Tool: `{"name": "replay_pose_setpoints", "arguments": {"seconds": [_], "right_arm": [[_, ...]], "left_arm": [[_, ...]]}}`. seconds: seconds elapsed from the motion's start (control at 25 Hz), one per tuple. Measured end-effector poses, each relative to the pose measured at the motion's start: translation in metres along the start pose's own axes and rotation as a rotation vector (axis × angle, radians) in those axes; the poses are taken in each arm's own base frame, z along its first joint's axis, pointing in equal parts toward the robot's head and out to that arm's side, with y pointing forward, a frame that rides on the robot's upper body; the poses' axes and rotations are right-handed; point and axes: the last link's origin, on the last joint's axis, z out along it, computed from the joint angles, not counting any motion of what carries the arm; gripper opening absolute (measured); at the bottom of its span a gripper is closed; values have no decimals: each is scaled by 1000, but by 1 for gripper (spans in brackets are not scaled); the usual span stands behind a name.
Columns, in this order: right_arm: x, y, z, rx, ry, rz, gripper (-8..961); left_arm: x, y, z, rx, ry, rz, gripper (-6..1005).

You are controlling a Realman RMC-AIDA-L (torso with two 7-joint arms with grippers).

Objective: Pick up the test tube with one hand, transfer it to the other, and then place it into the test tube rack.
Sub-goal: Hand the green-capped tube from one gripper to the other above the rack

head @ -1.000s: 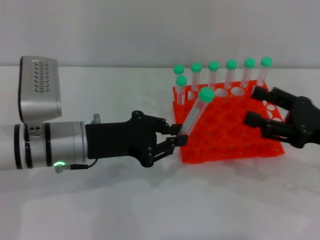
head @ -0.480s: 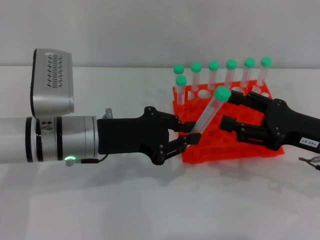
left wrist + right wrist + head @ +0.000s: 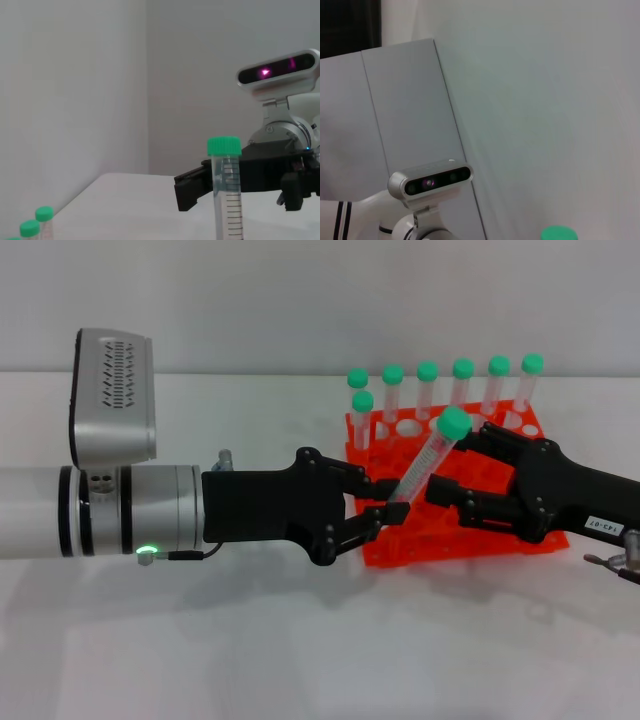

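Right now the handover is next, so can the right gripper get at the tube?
Probably yes: the right gripper is open just short of the tube above the left gripper, which pinches its lower end; nothing lies between.

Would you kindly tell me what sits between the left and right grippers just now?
In the head view, the tilted test tube lies between them: the left gripper pinches its lower end, and the right gripper has open fingers just right of its upper part, in front of the rack.
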Motion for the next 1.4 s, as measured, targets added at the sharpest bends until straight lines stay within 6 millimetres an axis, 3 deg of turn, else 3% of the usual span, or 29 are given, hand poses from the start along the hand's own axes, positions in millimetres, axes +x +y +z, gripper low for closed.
{"name": "replay_pose_setpoints", "arguments": {"seconds": [1.4], "right_arm": [[2,-1,10,-3,11,-32,283]], "left_arm": [[-4,-2,7,18,-29,0,192]]}}
